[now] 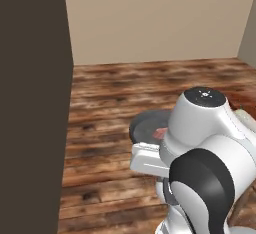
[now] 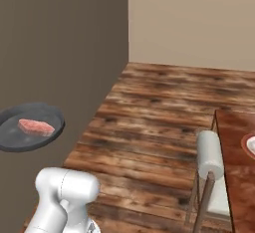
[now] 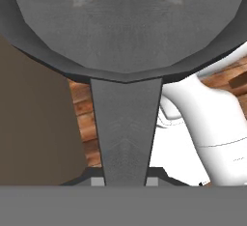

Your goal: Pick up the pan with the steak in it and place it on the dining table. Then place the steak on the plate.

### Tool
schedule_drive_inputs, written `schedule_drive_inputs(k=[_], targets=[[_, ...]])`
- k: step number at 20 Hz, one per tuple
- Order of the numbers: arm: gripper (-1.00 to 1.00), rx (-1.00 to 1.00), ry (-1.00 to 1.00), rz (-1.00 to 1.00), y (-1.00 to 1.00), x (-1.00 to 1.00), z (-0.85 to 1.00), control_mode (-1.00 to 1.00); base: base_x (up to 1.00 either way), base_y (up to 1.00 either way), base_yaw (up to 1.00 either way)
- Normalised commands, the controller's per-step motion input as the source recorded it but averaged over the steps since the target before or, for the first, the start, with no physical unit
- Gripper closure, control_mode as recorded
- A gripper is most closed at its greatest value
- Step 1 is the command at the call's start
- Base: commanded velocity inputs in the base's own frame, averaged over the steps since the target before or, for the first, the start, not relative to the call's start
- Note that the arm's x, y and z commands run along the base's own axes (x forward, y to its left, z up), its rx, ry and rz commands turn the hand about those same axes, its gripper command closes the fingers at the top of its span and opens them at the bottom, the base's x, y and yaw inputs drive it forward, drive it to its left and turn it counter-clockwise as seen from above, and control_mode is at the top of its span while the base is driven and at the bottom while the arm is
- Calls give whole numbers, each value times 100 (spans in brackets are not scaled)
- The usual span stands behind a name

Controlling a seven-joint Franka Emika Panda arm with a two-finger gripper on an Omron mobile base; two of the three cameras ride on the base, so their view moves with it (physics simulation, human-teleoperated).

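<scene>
In the right base view, going from left to right, the pan (image 2: 31, 126) hangs in the air at the far left edge, level, well above the wooden floor (image 2: 149, 127), with the steak (image 2: 36, 126) lying flat near its middle. Its long axis runs roughly from 10 o'clock to 4 o'clock in that view. Further right stands a chair (image 2: 209, 177), and at the far right edge is the corner of the tabletop (image 2: 236, 152) of the dining table, with a slice of the plate (image 2: 250, 145) showing on it at 3 o'clock.

So the relation that matters is this: the pan sits at about 9 o'clock of the picture and its goal at about 3 o'clock, well apart, with the chair between them. My judgement is that the carry must sweep rightward and keep the pan level so the steak does not slide.

In the hand view the pan's handle (image 3: 126, 128) runs straight from 6 o'clock up to the bowl at 12 o'clock, along the line of the hand (image 3: 125, 182). The hand looks clamped on the handle's end, a finger pad (image 3: 98, 182) showing at each side.
</scene>
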Motion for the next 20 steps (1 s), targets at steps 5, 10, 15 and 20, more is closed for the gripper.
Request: schedule_drive_inputs(k=[5,10,15,20], targets=[[100,0,0,0,0,0,0,100,100,44,-9],[100,0,0,0,0,0,0,100,100,37,-8],[100,0,0,0,0,0,0,100,100,38,-8],[100,0,0,0,0,0,0,100,100,39,-8]])
